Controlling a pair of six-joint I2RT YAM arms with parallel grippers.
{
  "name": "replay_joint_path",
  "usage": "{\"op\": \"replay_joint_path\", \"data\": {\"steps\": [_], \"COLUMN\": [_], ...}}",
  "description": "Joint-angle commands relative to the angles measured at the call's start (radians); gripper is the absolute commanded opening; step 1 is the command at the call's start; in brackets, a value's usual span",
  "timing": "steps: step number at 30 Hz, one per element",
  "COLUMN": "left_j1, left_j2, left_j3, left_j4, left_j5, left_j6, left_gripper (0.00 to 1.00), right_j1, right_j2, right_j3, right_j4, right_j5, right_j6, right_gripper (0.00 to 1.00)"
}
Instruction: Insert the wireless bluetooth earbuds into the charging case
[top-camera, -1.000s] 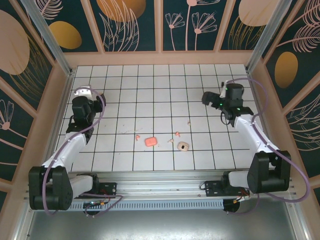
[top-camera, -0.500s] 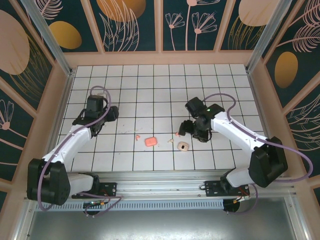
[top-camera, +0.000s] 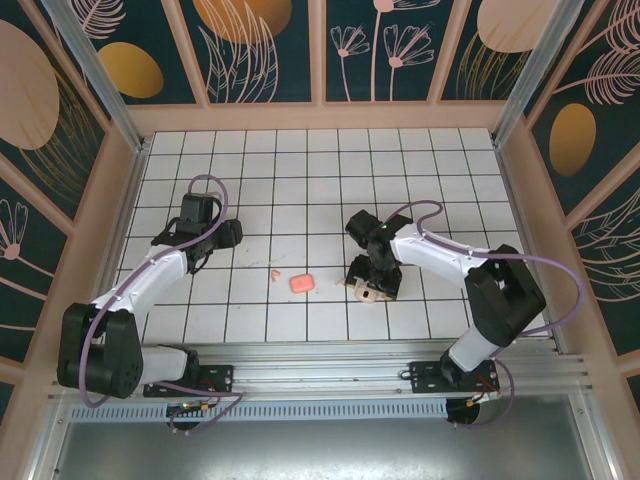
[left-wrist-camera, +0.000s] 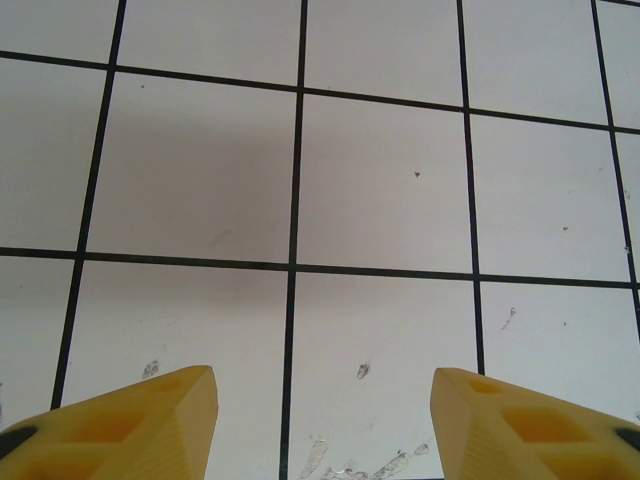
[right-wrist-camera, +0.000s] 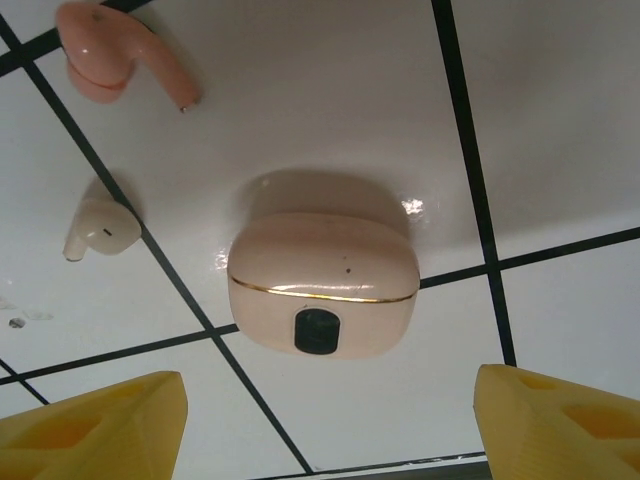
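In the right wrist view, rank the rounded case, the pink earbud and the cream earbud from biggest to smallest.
1. rounded case, clearly the largest
2. pink earbud, slightly cut off by the top edge
3. cream earbud, the smallest

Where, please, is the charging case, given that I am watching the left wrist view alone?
Observer: The pale charging case lies on the tiles just ahead of the right gripper, whose fingers stand apart and do not touch it.
Operator: Thank you. Are any earbuds near it?
Observer: Yes. A pink earbud and a paler piece lie loose beside the case.
Operator: And where is my left gripper in relation to that?
Observer: The left gripper hovers open off to the left, and a coral-pink box lies roughly between it and the case.
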Motion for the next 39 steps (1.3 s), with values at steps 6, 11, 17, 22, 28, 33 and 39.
{"op": "replay_joint_path", "data": {"steps": [6, 11, 17, 22, 28, 33, 39], "left_j1": [-0.003, -0.003, -0.004, -0.004, -0.003, -0.004, -0.007], "left_j2": [-0.004, 0.012, 0.023, 0.026, 0.005, -0.040, -0.162], "left_j3": [-0.001, 0.009, 0.024, 0.028, 0.023, 0.009, -0.061], "left_j4": [0.003, -0.015, -0.020, -0.022, -0.018, 0.012, 0.234], "left_j5": [0.007, 0.019, 0.020, 0.028, 0.039, 0.082, 0.317], "left_j6": [0.037, 0.046, 0.060, 0.055, 0.053, 0.074, 0.116], "left_gripper": [0.59, 0.58, 0.58, 0.58, 0.57, 0.56, 0.51], "right_j1": [0.008, 0.011, 0.008, 0.006, 0.005, 0.014, 0.020], "right_j2": [0.054, 0.082, 0.115, 0.133, 0.127, 0.039, -0.158], "right_j3": [-0.020, -0.010, -0.023, -0.035, -0.055, -0.072, -0.090], "right_j4": [0.062, 0.068, 0.077, 0.095, 0.126, 0.160, 0.318], "right_j5": [-0.001, 0.008, 0.013, 0.014, 0.048, 0.119, 0.144], "right_j6": [0.018, 0.013, 0.001, 0.000, -0.006, 0.024, 0.011], "right_gripper": [0.75, 0.71, 0.71, 0.71, 0.63, 0.54, 0.50]}}
